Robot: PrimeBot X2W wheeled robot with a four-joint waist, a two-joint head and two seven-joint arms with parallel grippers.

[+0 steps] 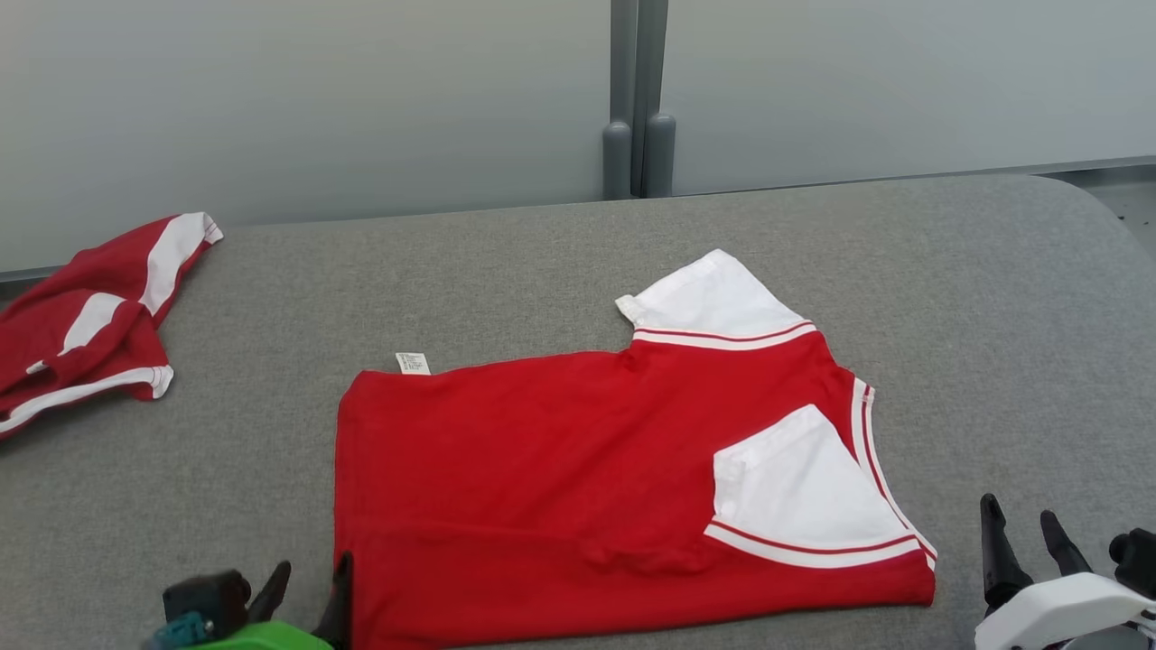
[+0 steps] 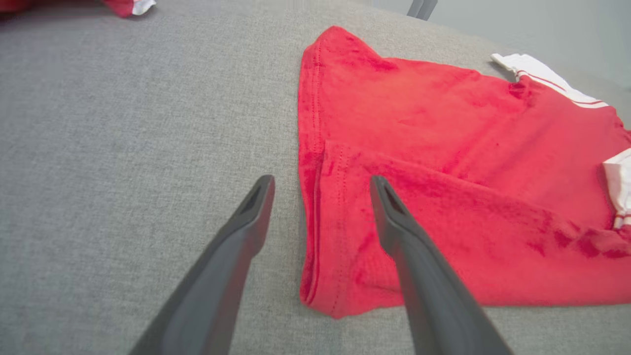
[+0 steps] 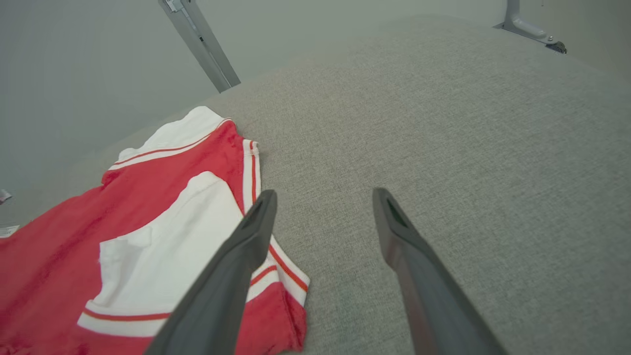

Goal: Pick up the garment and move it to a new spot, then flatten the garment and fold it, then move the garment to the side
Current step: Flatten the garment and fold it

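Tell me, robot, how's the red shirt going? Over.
Left pincer, right pincer open, empty. Red shirt partly folded on grey table. Other red clothes far left, not blocking.

Soft, even light leaves only faint shadows beside the garment [image 1: 542,469], while both wrist views bow at their edges.

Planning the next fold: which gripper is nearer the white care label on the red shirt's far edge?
Left. The left gripper hangs at the near-left corner of the shirt, on the same end as the label; the right gripper is beyond the shirt's right edge.
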